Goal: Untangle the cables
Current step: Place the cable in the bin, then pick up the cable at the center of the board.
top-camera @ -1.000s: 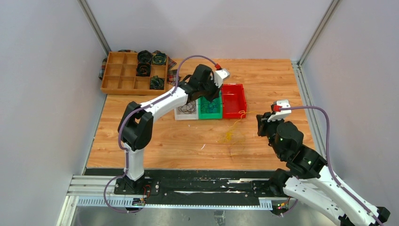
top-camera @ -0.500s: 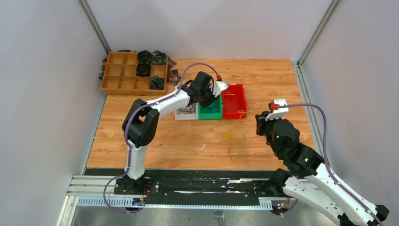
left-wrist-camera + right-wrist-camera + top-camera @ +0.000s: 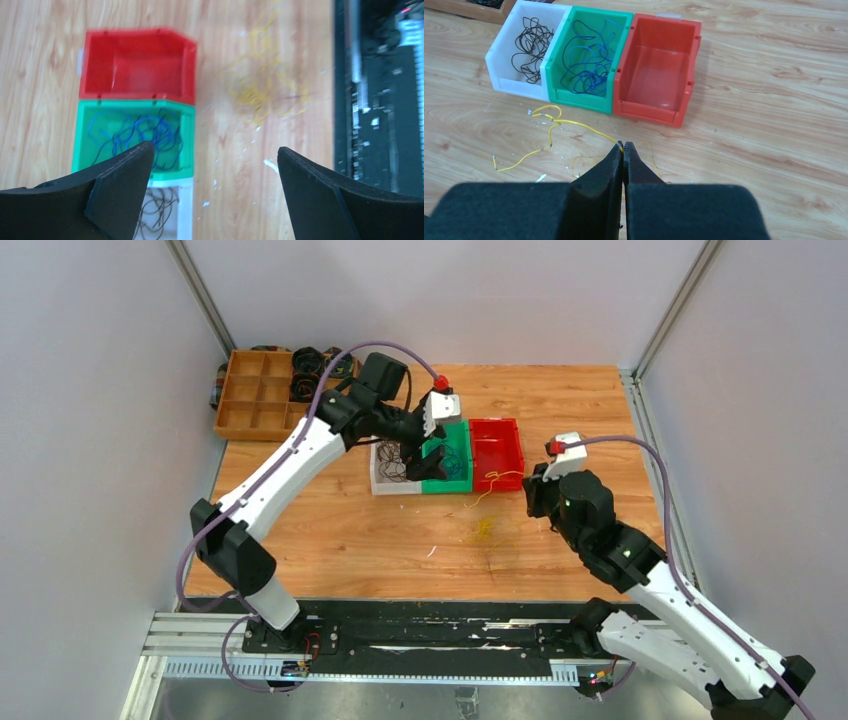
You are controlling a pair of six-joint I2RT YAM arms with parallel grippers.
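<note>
Left arm (image 3: 295, 460) stretched long from its base at the near-left edge: elbow low, white forearm slanting up and across the table (image 3: 580, 410), wrist bent over so the left gripper (image 3: 432, 455) points slantwise above the row of bins. Its fingers (image 3: 120, 175) stand wide apart, released, with nothing between them. Its wrist camera looks down past them at the row of bins. Right arm (image 3: 640, 560) rises from the near-right corner, folded at the elbow, forearm leaning in toward the table's centre. The right gripper (image 3: 527, 492) is raised, just right of the red bin (image 3: 497, 445). Its jaws are clenched tip to tip, pinching a yellow cable (image 3: 584, 129) that trails from the tips leftward over the wood in front of the bins, kinked, its far end hanging in the air. A loose yellow tangle (image 3: 255, 95) lies on the wood nearer the arm bases, apart from the bins. Blue cables (image 3: 586, 60) are heaped in the green bin and dark cables (image 3: 530, 47) in the white bin (image 3: 516, 89); the three bins touch side by side. A wooden tray (image 3: 250, 410) sits at the far-left corner.
</note>
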